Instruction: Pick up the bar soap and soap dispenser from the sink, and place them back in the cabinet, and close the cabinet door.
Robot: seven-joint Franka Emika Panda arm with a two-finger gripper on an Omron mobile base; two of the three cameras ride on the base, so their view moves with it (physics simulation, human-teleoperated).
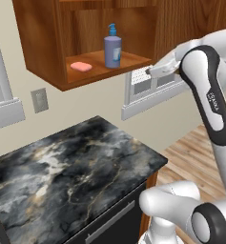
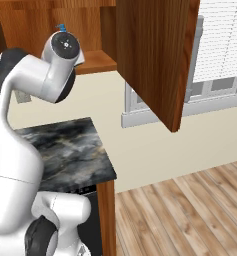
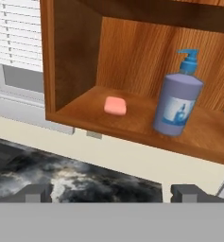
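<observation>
The pincer (image 3: 111,191) was seen in the hand view as two dark tips set wide apart, with nothing held between them. It was pointed at the open cabinet (image 3: 71,61) from a little way off, above the marbled black bench (image 1: 71,167).

On the cabinet's shelf the bar soap (image 3: 115,105) was lying flat, and the soap dispenser (image 3: 176,101) was standing upright beside it, near but not touching. Both were also seen on the shelf from the left base view, the bar soap (image 1: 81,66) toward the outer side and the soap dispenser (image 1: 112,51) further in. Placement was therefore judged to be done, with only the closing of the cabinet door (image 2: 155,55) left.

The cabinet door was standing open, swung out edge-on toward the room. It was judged that the door could be missed or only grazed if it were pushed near the hinge or glanced off its thin edge. A sweep of the arm close to the shelf could also knock over the tall dispenser, and a door driven shut hard could jolt it.

The door's handle could be made out. In the right base view the shelf contents were largely hidden behind the arm, and the sink was outside the frames.
</observation>
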